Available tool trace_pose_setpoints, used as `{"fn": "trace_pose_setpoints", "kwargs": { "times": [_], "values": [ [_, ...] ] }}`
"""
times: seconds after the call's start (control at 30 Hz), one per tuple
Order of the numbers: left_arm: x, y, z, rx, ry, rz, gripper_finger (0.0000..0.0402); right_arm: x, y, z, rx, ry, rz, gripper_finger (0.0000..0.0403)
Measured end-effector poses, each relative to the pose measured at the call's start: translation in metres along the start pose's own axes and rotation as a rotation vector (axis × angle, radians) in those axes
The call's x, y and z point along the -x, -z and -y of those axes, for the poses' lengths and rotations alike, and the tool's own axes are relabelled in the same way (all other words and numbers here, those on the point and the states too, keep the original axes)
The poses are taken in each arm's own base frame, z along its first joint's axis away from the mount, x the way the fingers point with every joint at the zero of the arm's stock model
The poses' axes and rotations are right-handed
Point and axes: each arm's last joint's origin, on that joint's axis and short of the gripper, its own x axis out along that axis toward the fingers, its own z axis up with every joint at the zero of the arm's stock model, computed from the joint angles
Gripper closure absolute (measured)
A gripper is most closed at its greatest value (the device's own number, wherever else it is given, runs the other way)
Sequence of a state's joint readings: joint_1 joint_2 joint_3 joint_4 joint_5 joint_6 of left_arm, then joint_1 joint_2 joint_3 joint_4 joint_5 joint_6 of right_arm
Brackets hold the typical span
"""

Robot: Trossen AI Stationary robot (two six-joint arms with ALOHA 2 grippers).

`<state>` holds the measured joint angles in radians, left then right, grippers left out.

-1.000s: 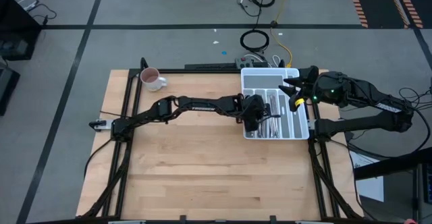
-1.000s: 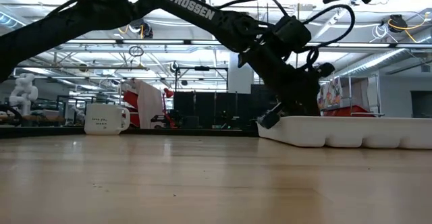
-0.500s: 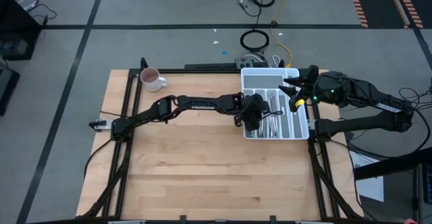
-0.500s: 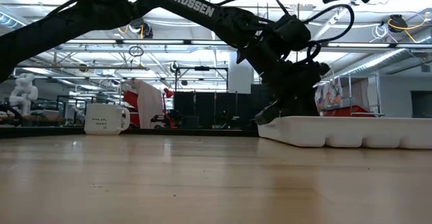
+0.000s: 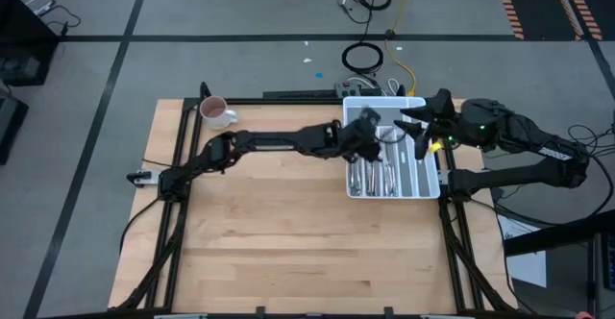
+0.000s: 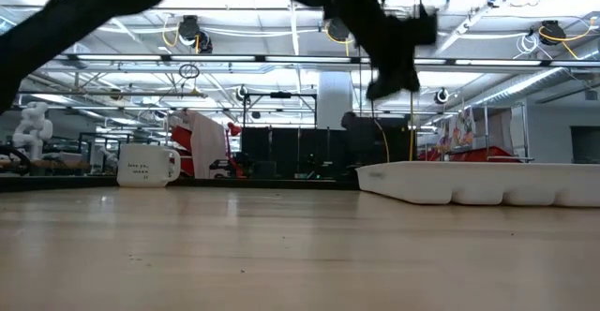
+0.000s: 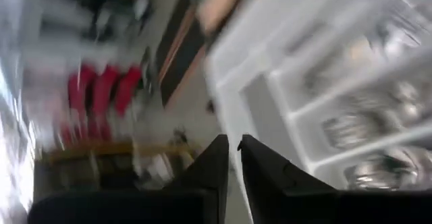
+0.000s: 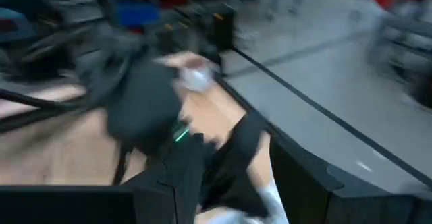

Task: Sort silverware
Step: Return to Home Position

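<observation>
The left gripper (image 5: 370,130) hangs raised above the far left corner of the white cutlery tray (image 6: 487,185). Its jaws are drawn together to a thin slit with nothing between them. The low view shows them well above the tray's rim and touching nothing.

The silverware (image 5: 380,177) lies below these jaws and back from them, towards the tray's near end. The pieces rest in the long compartments, side by side. Their long axes run along the dividers, roughly crosswise to the left arm's reach. Every piece I can make out is in the tray. I cannot tell forks from spoons or knives here.

Just beyond the left jaws, over the tray's far right side, waits the right gripper (image 5: 415,132). Its jaws are spread and, as far as I can see, empty. The two grippers are near each other but apart. The left one is clearly nearer to the cutlery in the filled compartments.

As I judge it, the sorting is done and the left arm only needs to draw back across the desk (image 5: 288,242). The one thing to mind is the gap to the right gripper. The white mug (image 5: 216,113) stands well away from both jaws, by the desk's far left corner.
</observation>
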<state>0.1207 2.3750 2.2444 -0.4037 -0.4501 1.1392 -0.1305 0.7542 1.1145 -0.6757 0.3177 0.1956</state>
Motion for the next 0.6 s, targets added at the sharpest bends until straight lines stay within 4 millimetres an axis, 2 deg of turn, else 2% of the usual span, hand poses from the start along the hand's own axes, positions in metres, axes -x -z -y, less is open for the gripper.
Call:
{"fn": "trace_pose_setpoints", "kwargs": {
  "times": [0.13, 0.23, 0.37, 0.47, 0.6],
  "values": [
    [0.063, 0.020, -0.063, 0.424, -0.089, 0.000, 0.0352, 0.006, -0.008, -0.002, -0.003, -0.079, 0.081, 0.0241],
    [0.124, 0.046, -0.108, 0.665, -0.122, 0.033, 0.0352, 0.015, -0.005, 0.002, -0.013, -0.072, 0.057, 0.0241],
    [0.212, 0.088, -0.153, 0.899, -0.181, 0.096, 0.0352, 0.040, -0.004, 0.010, -0.077, -0.100, 0.080, 0.0241],
    [0.280, 0.120, -0.171, 1.000, -0.240, 0.126, 0.0352, 0.068, -0.004, 0.015, 0.008, -0.258, 0.144, 0.0241],
    [0.361, 0.157, -0.172, 1.074, -0.308, 0.118, 0.0352, 0.121, -0.002, 0.030, 0.089, -0.373, 0.286, 0.0241]
  ]
}}
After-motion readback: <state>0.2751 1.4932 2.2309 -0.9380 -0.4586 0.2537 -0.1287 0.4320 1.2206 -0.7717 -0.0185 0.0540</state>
